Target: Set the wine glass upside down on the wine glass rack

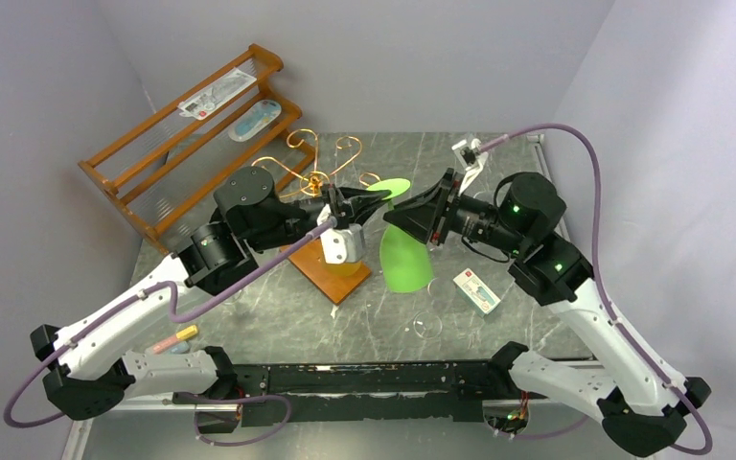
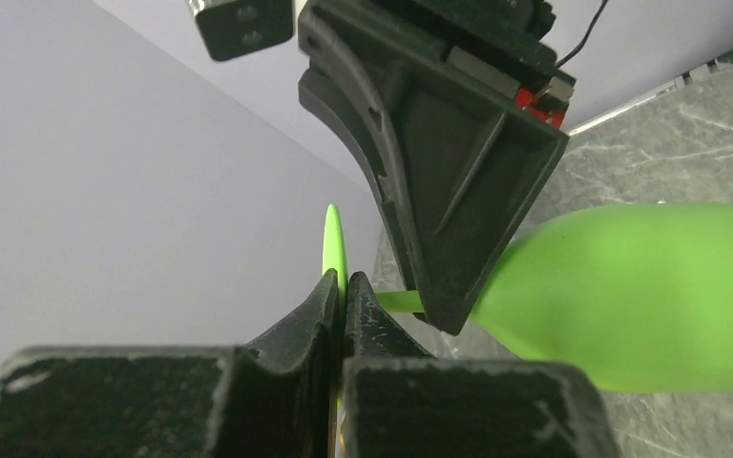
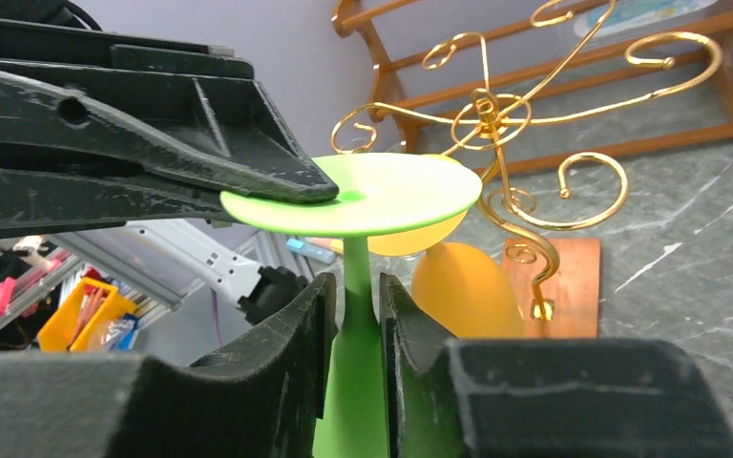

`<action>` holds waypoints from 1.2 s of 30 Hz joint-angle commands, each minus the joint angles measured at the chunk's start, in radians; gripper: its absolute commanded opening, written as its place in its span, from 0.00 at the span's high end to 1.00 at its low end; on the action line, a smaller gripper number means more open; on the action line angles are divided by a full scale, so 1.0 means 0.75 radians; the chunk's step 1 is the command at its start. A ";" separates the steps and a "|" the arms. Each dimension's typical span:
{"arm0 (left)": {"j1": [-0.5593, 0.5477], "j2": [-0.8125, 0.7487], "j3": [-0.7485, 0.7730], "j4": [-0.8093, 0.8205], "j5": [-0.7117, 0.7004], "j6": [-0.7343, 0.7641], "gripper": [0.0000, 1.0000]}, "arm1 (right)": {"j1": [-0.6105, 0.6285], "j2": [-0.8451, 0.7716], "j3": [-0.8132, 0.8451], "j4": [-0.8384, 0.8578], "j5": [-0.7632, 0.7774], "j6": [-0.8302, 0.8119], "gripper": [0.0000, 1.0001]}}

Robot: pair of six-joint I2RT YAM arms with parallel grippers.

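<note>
The green wine glass (image 1: 405, 257) hangs upside down in the air, foot up, just right of the gold wine glass rack (image 1: 318, 172) on its orange-brown base (image 1: 333, 280). My left gripper (image 1: 380, 195) is shut on the rim of the glass's flat foot; in the left wrist view (image 2: 344, 286) the thin green edge sits between its jaws. My right gripper (image 1: 410, 218) is closed around the stem just under the foot, and the right wrist view (image 3: 356, 286) shows the jaws against the stem where it widens. The foot (image 3: 391, 191) is level with the rack's scroll arms (image 3: 496, 114).
An orange glass (image 3: 463, 286) hangs upside down on the rack's near side. A clear glass (image 1: 428, 324) lies on the table in front. A small white box (image 1: 476, 290) lies at the right. The stepped wooden shelf (image 1: 192, 134) stands at the back left. Markers (image 1: 177, 338) lie near the left arm.
</note>
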 commanded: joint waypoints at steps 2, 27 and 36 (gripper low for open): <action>0.000 -0.032 0.029 -0.035 -0.001 0.054 0.95 | 0.000 0.047 -0.054 0.029 -0.108 0.042 0.74; -0.001 -0.125 -0.134 0.173 -0.263 -0.190 0.23 | 0.000 -0.031 -0.095 0.111 0.379 -0.085 1.00; -0.001 -0.201 -0.091 0.164 -0.647 -0.630 0.20 | -0.005 0.094 -0.009 0.069 0.699 -0.368 1.00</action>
